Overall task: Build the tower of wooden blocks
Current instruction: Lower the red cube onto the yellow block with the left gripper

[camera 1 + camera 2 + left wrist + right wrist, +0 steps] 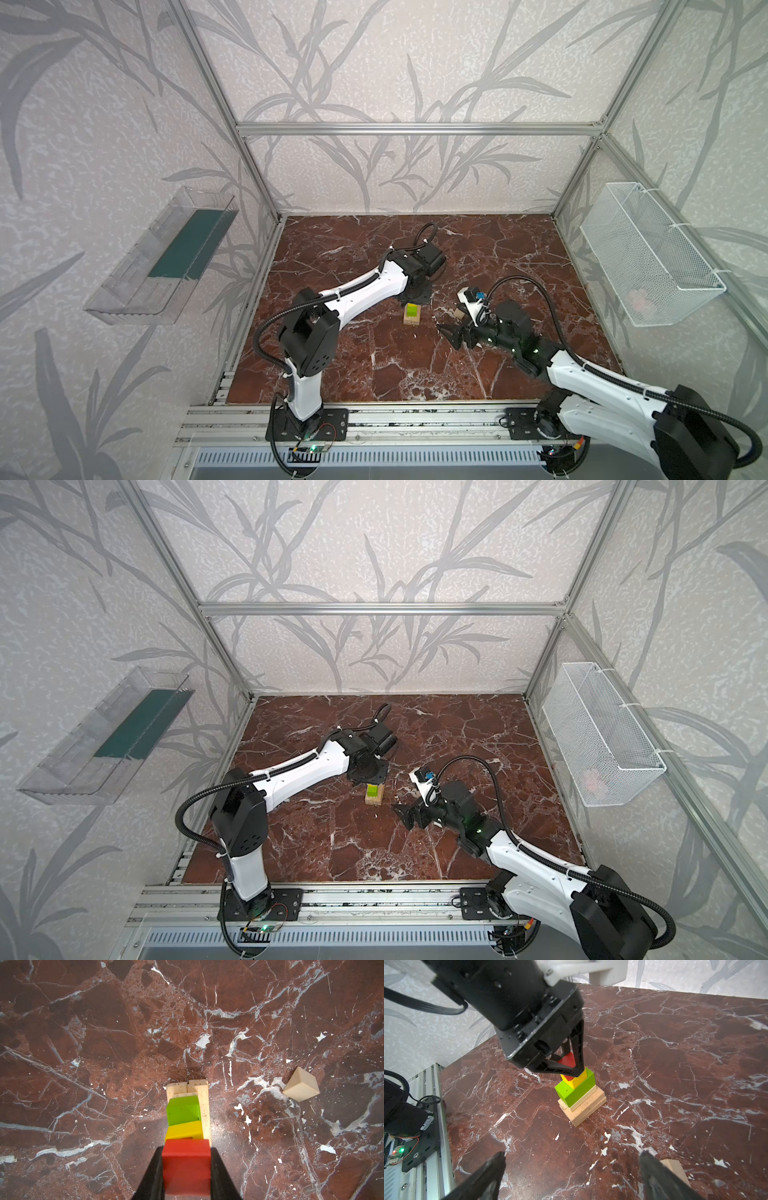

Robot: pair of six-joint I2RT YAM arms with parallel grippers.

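Note:
The tower (581, 1097) stands mid-table: pale wood planks (204, 1105) at the base, then a lime-green bar (184, 1109) and a yellow cube (184, 1130). My left gripper (186, 1149) points straight down over it, shut on the red cube (186, 1165). The red cube (568, 1059) is right at the yellow cube's top (580, 1080); whether they touch I cannot tell. In both top views the left wrist hides the red cube above the tower (411, 313) (374, 793). A small plain wood piece (301, 1087) (675, 1169) lies loose beside my right gripper (573, 1154) (446, 332), which is open and empty, low over the table.
A clear plastic bin (162, 257) hangs on the left wall and a white wire basket (648, 253) on the right wall. An aluminium rail (415, 415) with both arm bases runs along the table's front edge.

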